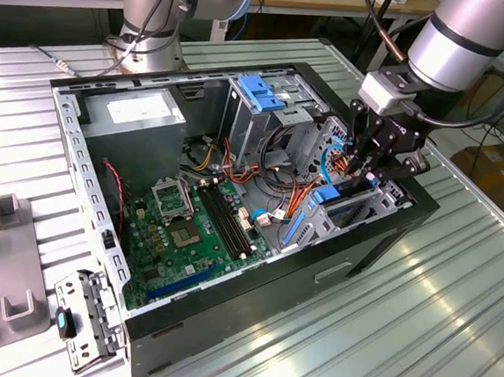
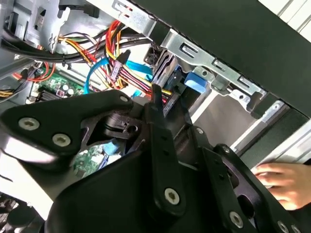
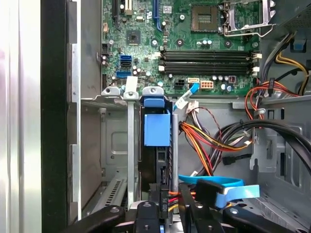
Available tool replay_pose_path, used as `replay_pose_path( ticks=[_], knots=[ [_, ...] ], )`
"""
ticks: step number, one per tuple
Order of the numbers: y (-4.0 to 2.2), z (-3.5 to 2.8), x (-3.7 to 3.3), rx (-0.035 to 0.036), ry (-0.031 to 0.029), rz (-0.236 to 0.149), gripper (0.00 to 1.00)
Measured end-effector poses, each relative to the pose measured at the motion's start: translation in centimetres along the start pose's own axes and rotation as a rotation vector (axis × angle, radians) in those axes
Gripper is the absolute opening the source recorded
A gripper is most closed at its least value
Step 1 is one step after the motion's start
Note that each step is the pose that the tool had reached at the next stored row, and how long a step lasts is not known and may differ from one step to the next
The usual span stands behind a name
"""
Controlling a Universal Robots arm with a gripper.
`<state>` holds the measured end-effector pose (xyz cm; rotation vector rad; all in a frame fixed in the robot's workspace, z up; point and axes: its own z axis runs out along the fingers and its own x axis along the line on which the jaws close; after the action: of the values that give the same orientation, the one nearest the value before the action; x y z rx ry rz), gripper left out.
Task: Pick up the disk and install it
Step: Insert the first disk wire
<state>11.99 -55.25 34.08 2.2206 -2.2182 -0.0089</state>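
Claw (image 1: 369, 177) low over the front bay of the open computer case (image 1: 252, 286), at the exterior view's right. My fingers are slightly open; can't tell whether they have hold of anything; black linkages block both wrist views.

Disk (image 3: 156, 145) stands on edge in a narrow slot of the grey drive bay (image 3: 114, 141), blue carrier tab (image 3: 157, 127) on its end. Claw sits right at the disk's near end, by the cable connectors; contact not clear.

Motherboard (image 1: 191, 227) lies flat on the case floor. Grey power supply (image 1: 135, 116) at the far corner. Drive cage with blue handle (image 1: 262, 92) upright mid-case. Bundled red, yellow, orange wires (image 3: 209, 141) and a blue flat cable (image 3: 216, 187) just beside the disk.

Person's hand (image 2: 284, 180) rests outside the case wall in the second wrist view. Case sits on a ribbed metal worktop (image 1: 416, 326).
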Motion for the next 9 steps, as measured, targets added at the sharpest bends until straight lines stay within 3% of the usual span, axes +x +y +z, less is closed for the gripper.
replay_pose_path(
  ticks=[4,8,9],
  knots=[
    [0.01,-1.14,0.0,0.0007,0.0003,0.0,0.3],
    [0.01,-1.17,0.0,0.0008,0.0005,0.0,0.29],
    [0.01,-1.18,0.0,0.0009,0.0003,0.0,0.22]
  ],
)
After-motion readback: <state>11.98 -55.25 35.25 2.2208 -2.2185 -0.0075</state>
